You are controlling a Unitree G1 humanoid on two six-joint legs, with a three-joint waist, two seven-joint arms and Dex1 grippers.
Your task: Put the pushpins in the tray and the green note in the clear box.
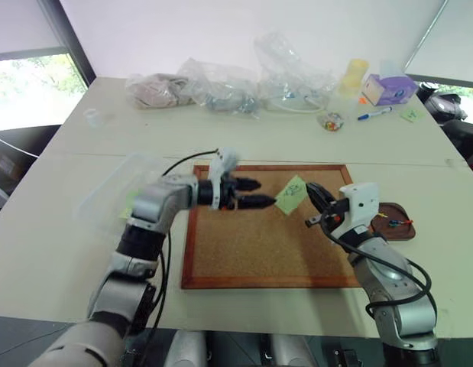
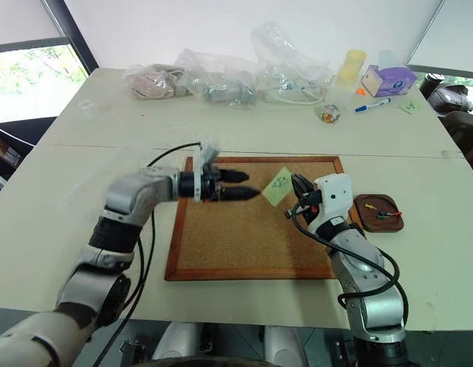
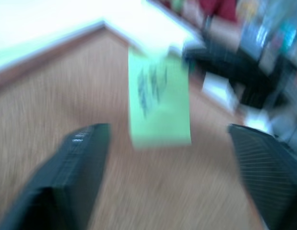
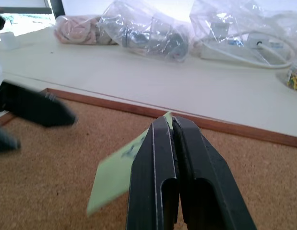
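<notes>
**Green note held above corkboard**

The pale green square sticky note (image 1: 291,194) hung over the wooden-framed corkboard (image 1: 259,252), pinched in the right gripper's (image 1: 312,200) clenched fingers. At its nine o'clock, the left gripper (image 1: 260,193) stood spread, grasping nothing.

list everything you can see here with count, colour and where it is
green note: one, pale green, held above the corkboard
corkboard: one, brown with wooden frame, table centre
tray: one, dark brown, right of the corkboard
pushpins: a few, mixed colours, in the tray
clear box: one, transparent, left of the corkboard
plastic bags: several, clear, far table edge
pen: one, blue, far right
left gripper: open, facing the note
right gripper: shut on the note's corner
</notes>
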